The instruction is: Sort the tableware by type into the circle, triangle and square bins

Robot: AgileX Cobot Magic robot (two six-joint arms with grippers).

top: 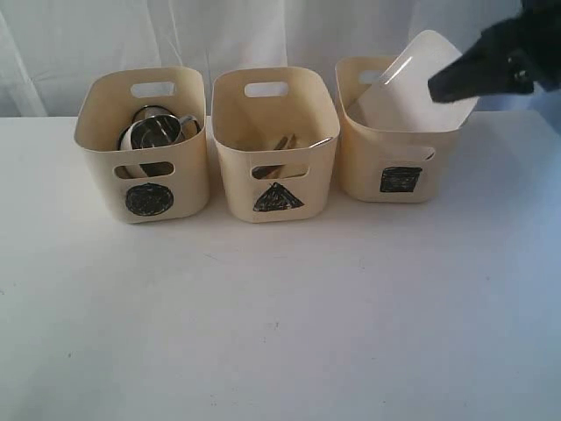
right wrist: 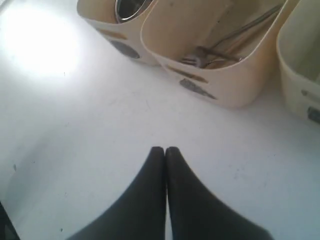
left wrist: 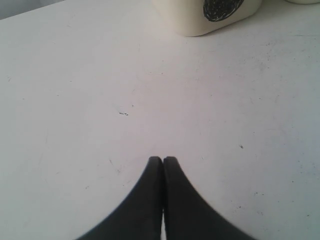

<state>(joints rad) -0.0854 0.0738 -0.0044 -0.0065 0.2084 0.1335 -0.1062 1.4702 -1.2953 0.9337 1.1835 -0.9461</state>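
Three cream bins stand in a row at the back. Steel mugs [top: 159, 132] and bowls are stacked in the circle bin [top: 98, 140]. Cutlery and wooden chopsticks [top: 285, 142] lie in the triangle bin [top: 235, 162]; the cutlery [right wrist: 220, 50] also shows in the right wrist view. The large white square plate [top: 410, 83] leans in the square bin [top: 361, 167]. My right gripper [top: 436, 89] hangs shut and holding nothing beside the plate's upper edge. My left gripper [left wrist: 163, 159] is shut over bare table, out of the exterior view.
The white table [top: 280, 316] stretches in front of the bins, with a pale curtain behind them. In the left wrist view the circle bin [left wrist: 190, 17] stands beyond the fingertips. The right wrist view shows the triangle bin [right wrist: 235, 85] and the square bin [right wrist: 300, 75].
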